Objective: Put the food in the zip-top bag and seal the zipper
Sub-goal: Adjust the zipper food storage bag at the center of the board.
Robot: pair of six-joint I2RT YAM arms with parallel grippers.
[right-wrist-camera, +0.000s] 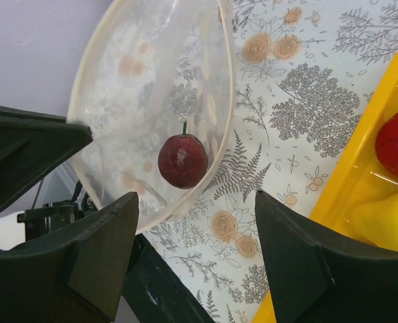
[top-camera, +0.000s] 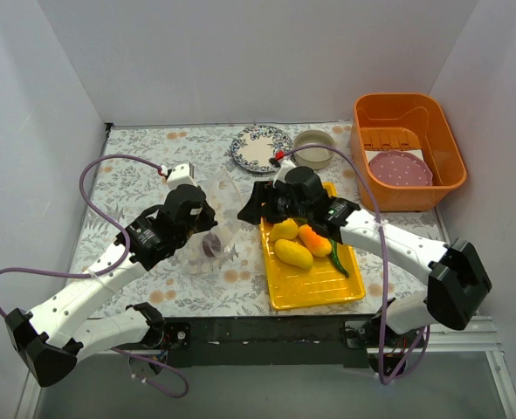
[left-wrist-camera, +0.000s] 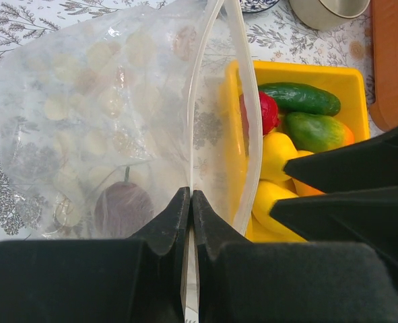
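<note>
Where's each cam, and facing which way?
Top external: above and behind the arms, looking down at the table; both show.
Left wrist: behind the left pincer, facing the zip-top bag and yellow tray; jaws shut on the zipper.
Right wrist: over the right pincer, looking into the bag's mouth; jaws open.
Shared: both wrists see the purple fruit in the bag.

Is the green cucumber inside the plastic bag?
No, the cucumber lies in the yellow tray, outside the bag.
</note>
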